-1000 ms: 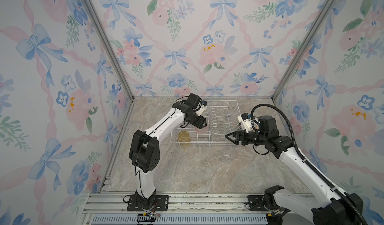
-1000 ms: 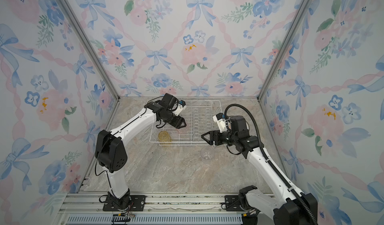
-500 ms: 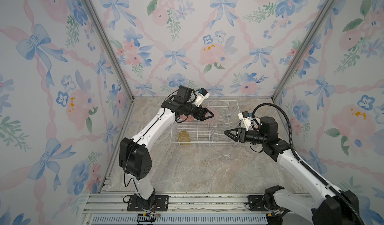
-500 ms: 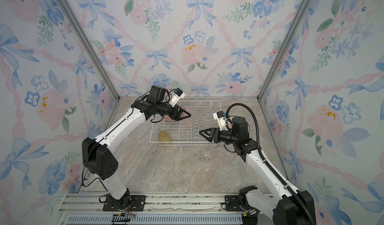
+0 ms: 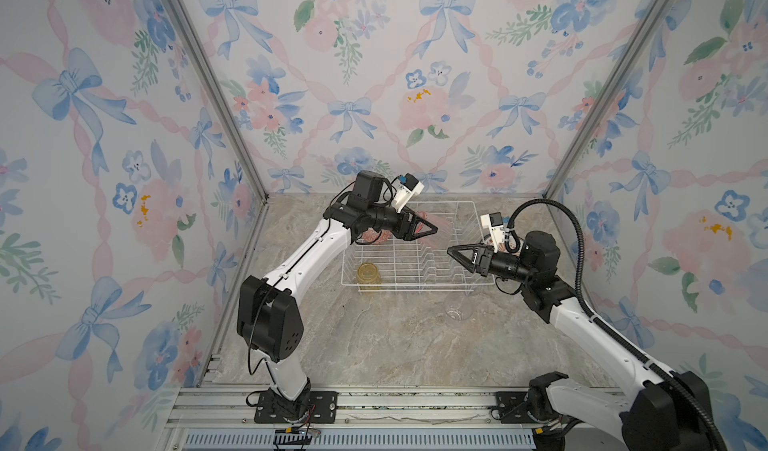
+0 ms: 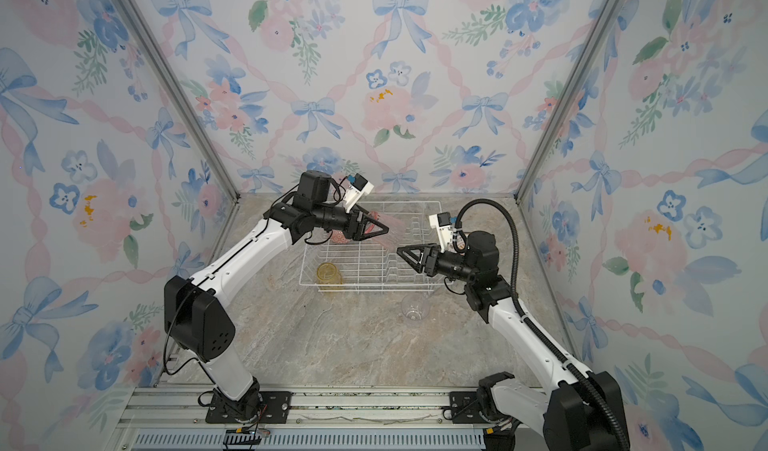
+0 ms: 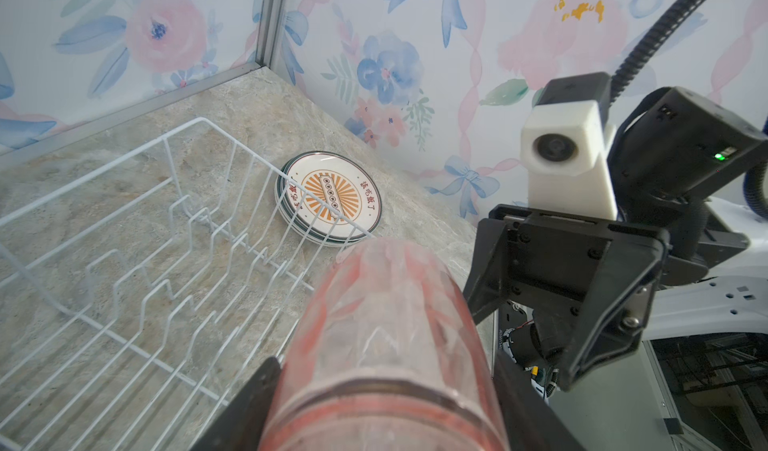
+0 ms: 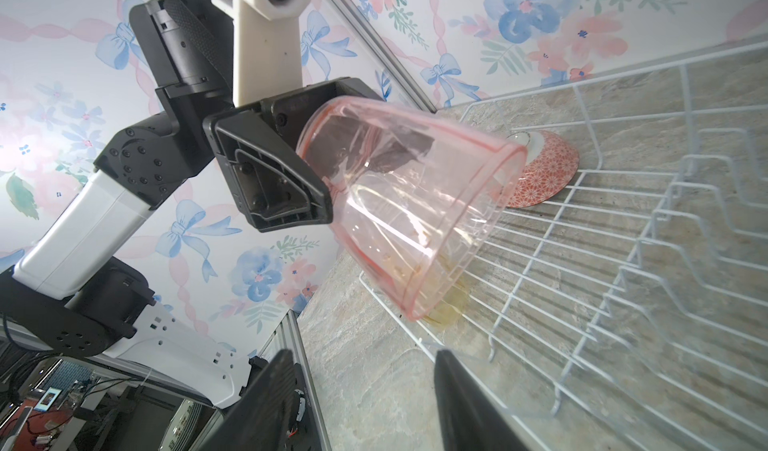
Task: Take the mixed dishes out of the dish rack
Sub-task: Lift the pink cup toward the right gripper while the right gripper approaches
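Tapering translucent pink tumbler [image 8: 415,220], sideways

The cup [image 8: 415,212] was clear pink. The bowl [image 8: 548,170] was red with white flowers. The plate [image 7: 330,195] showed an orange sunburst, dark-rimmed.

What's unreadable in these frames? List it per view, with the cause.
Plate stack: count unclear in the left wrist view, dish rack wires cross it; top views mostly hide it behind the right wrist camera.
Bowl: inside unseen, partly behind the pink tumbler in the right wrist view.
Clear tumbler: too faint in both top views to tell upright or tipped.
Base of the pink tumbler: cut off by the left wrist view's edge.
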